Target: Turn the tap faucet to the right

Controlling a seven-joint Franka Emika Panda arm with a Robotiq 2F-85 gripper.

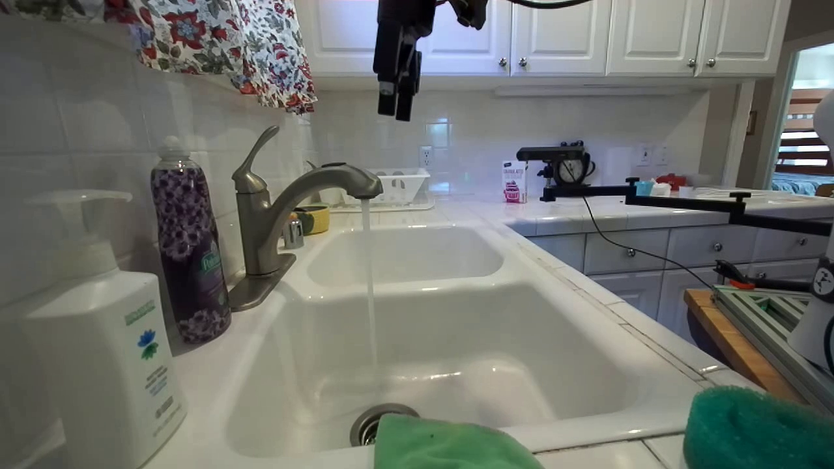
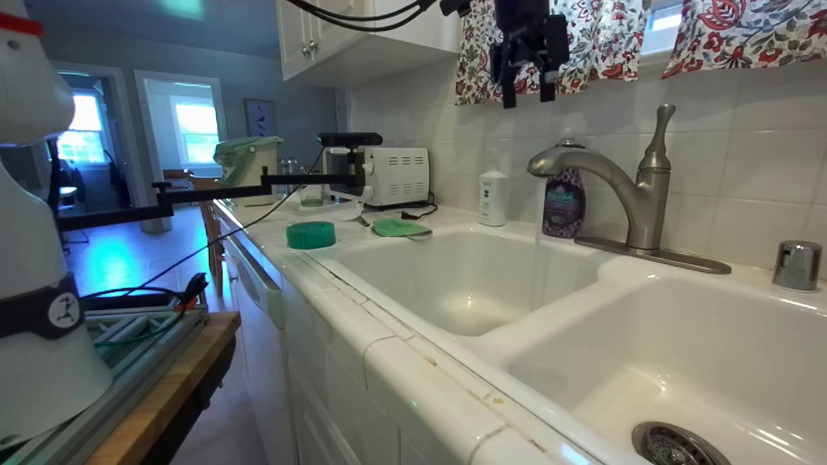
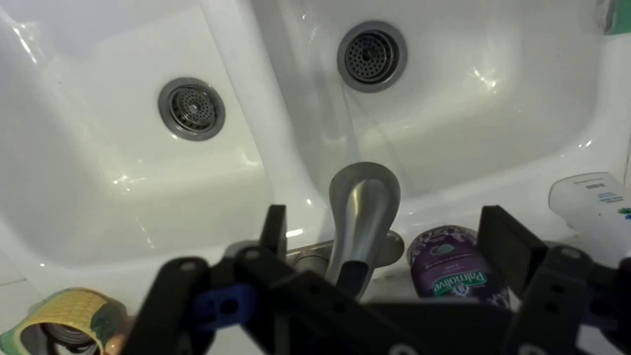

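The brushed grey tap faucet stands behind the sink in exterior view 2 and at its left side in exterior view 1. Its slim lever handle [image 1: 255, 159] points up, and it also shows in an exterior view [image 2: 658, 145]. Water runs from the arched spout into one basin. In the wrist view the faucet's spout [image 3: 365, 207] lies below and between the fingers, and the lever is hidden by the gripper. My gripper [image 3: 389, 230] is open and empty, with its fingers wide apart. In both exterior views the gripper [image 1: 395, 107] [image 2: 528, 97] hangs above the spout, touching nothing.
A purple soap bottle [image 1: 189, 247] and a white pump dispenser [image 1: 111, 352] stand beside the faucet. A floral curtain [image 2: 601, 39] hangs behind the gripper. A green cloth [image 2: 397, 227] and green sponge [image 2: 311, 235] lie on the counter. A yellow holder [image 3: 74, 315] sits by the basin.
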